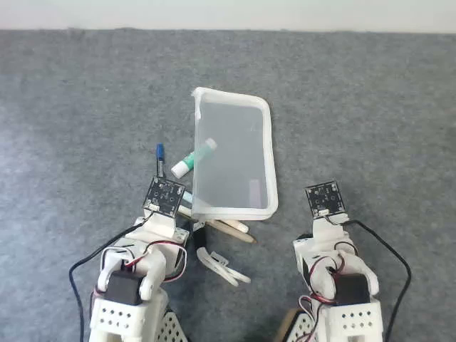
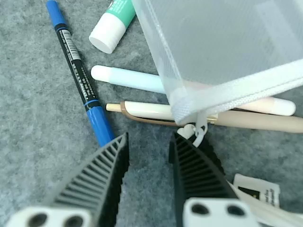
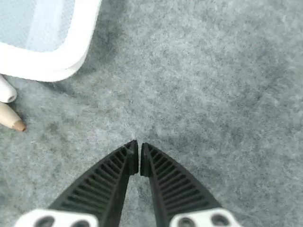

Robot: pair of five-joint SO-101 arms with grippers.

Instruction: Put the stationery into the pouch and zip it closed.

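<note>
Zipper pull (image 2: 198, 131) just beside left fingers (image 2: 196, 165)

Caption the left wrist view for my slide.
Open left gripper beside the zipper pull of the mesh pouch; blue marker, glue stick, pale blue pen and beige pen nearby.

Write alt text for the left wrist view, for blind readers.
The open left gripper hangs just before the zipper pull of a translucent pouch. A beige pen and a pale pen lie partly under it, beside a blue marker and a white-capped green tube.
</note>
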